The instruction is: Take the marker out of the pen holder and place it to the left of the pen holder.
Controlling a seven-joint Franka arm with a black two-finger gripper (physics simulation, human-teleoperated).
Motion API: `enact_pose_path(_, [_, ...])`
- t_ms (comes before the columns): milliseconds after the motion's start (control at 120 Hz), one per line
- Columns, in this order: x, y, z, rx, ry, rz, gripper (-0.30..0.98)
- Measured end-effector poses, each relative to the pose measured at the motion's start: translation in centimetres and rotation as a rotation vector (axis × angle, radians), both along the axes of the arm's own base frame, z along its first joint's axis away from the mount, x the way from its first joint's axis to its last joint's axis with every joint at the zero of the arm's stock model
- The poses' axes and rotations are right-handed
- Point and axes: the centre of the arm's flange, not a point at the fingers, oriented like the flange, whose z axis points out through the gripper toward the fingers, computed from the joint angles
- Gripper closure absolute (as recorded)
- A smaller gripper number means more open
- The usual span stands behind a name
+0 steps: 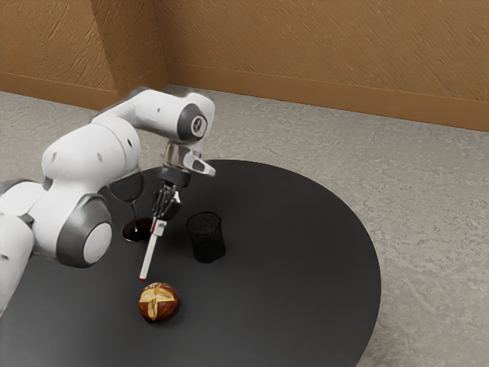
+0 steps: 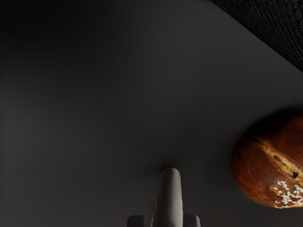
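Note:
My gripper (image 1: 161, 217) points down over the table and is shut on the upper end of the white marker (image 1: 150, 252). The marker slants down toward the exterior view's lower left; I cannot tell whether its red-tipped lower end touches the table. It is outside the black mesh pen holder (image 1: 206, 238), which stands upright toward the exterior view's right of the gripper. In the wrist view the marker (image 2: 168, 196) extends from between the fingertips of the gripper (image 2: 164, 221), and part of the pen holder (image 2: 279, 28) appears at the upper right corner.
A scored bread roll (image 1: 159, 302) lies just beyond the marker's lower end; the wrist view has the roll (image 2: 270, 163) too. A dark-based wine glass (image 1: 136, 228) stands close behind the gripper. Everything rests on a round black table (image 1: 298, 252).

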Motion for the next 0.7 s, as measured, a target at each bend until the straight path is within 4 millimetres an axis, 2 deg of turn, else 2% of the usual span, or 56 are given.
enact_pose_path(100, [0.2,-0.4,-1.2,0.01,-0.005,-0.003,0.76])
enact_pose_path(317, [0.4,-1.0,-1.1,0.023,-0.024,0.016,0.31])
enact_pose_path(367, [0.5,-1.0,0.3,0.027,-0.043,0.022,0.25])
enact_pose_path(433, [0.1,-2.1,4.0,0.029,-0.076,0.016,0.18])
enact_pose_path(517, [-1.3,-4.7,11.7,0.03,-0.151,-0.016,0.12])
enact_pose_path(567, [-3.5,-5.3,17.4,0.016,-0.208,-0.022,0.1])
enact_pose_path(625, [-7.2,-6.2,23.7,-0.023,-0.308,-0.051,0.07])
enact_pose_path(700, [-10.9,-7.1,30.2,-0.058,-0.456,-0.11,0.05])
